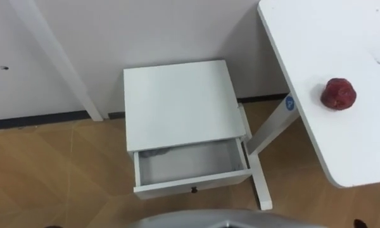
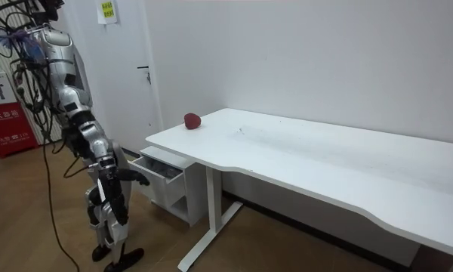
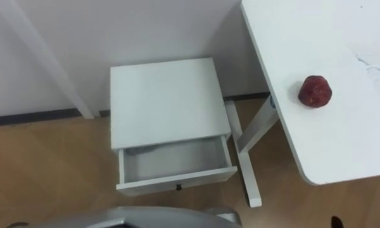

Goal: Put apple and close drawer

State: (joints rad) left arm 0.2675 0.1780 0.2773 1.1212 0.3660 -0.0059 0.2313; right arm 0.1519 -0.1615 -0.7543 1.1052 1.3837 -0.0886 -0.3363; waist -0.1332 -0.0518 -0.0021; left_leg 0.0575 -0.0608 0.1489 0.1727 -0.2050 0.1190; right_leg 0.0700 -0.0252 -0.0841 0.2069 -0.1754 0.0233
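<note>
Item: one dark red, rounded apple [image 1: 339, 94]. It lay loose near the corner of the white laminate desk [image 1: 342, 38], well apart from my fingers, higher than them and off to their right. Not in my grasp.

Item: shallow white drawer [image 1: 189, 163], pulled open and bare inside, with a small dark knob [image 1: 194, 189] on its front. It stood just ahead of my fingers.

Item: my right hand [image 2: 136, 179], low and reaching toward the drawer front. I could not tell whether the fingers were released or clenched.

Progress, as I judged it: nothing was done beyond the drawer standing ready. The apple was to be fetched, set inside, and the drawer pushed shut.

Item: small square white cabinet [image 1: 180, 101] housing the drawer, beyond my fingers, its top bare.

Item: white desk leg [image 1: 259, 171], to the right of the cabinet.

Item: brown wood-patterned floor [image 1: 57, 171] beneath; pale wall [image 1: 164, 31] behind the cabinet.
</note>
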